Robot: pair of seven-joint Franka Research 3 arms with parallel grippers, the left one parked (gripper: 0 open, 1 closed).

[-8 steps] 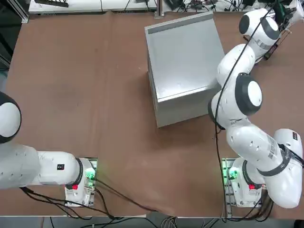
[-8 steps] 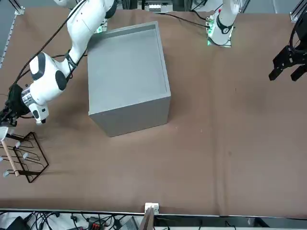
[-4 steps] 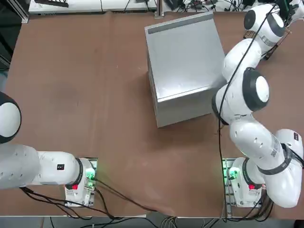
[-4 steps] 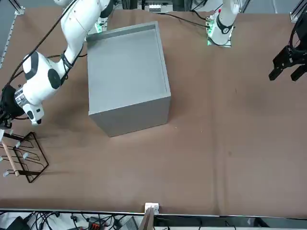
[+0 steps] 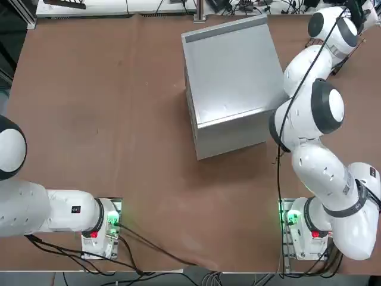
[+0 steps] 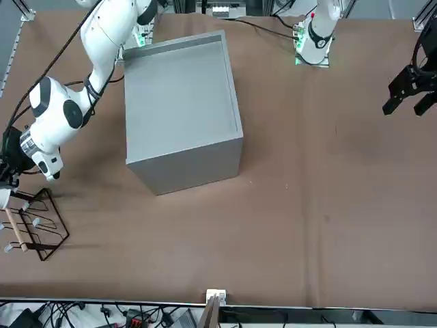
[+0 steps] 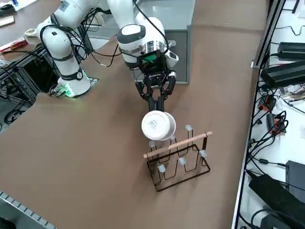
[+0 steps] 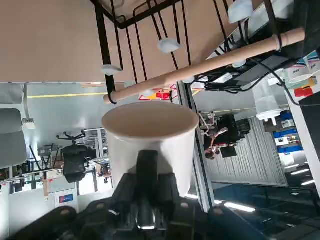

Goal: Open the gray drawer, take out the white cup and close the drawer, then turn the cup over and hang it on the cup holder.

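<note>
My right gripper (image 7: 156, 108) is shut on the white cup (image 7: 158, 126), pinching its wall, and holds it in the air just beside the cup holder (image 7: 178, 155). The holder is a dark rod rack with a light wooden bar (image 8: 210, 62) and capped pegs. In the wrist view the cup (image 8: 150, 132) sits in front of my fingers (image 8: 147, 167), with the rack's bar close behind it and not touching. In the front view the gripper (image 6: 8, 176) hangs over the rack (image 6: 34, 222) at the table's edge. The gray drawer (image 7: 177, 50) is shut in its cabinet (image 5: 229, 74).
The big gray cabinet (image 6: 181, 102) stands mid-table, close behind my right arm's elbow. The table edge runs just past the rack, and beyond it lie cables and black boxes (image 7: 286, 71). The parked arm's gripper (image 6: 410, 89) hangs on the other side.
My right arm has swung further out toward the table's right edge, carrying the cup closer over the cup holder. Grip unchanged; the cabinet has not moved.
</note>
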